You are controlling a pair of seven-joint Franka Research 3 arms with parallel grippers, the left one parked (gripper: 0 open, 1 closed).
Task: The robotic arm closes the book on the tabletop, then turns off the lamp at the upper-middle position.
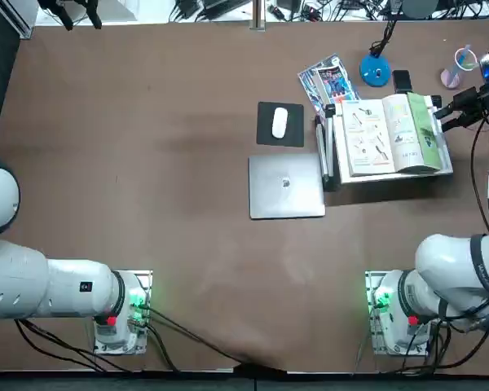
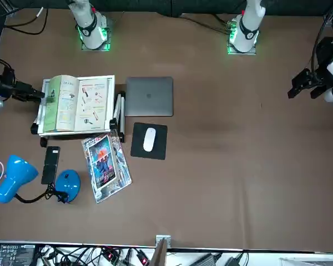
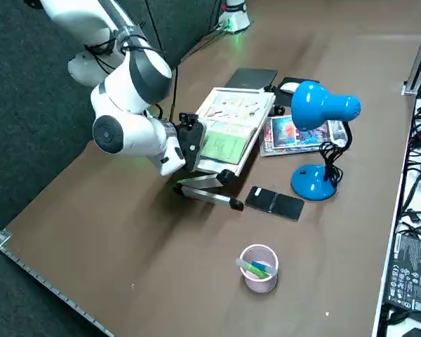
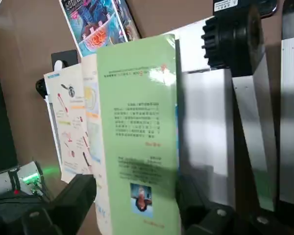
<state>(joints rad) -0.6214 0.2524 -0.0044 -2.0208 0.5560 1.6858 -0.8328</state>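
The open paperback (image 1: 373,138) lies on a white stand (image 1: 446,156) in the top view; the right gripper (image 1: 441,120) is beside it. Right wrist view: fingers (image 4: 83,193) wide apart, empty; the green cover (image 4: 137,117) looks light, bendy, slick; best taken by its free edge.

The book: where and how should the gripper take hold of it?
Probably best at the edge of the green cover flap, from the robot's right. That flap stands partly raised off the white stand, and the right gripper is already there, its open fingers spanning the flap.
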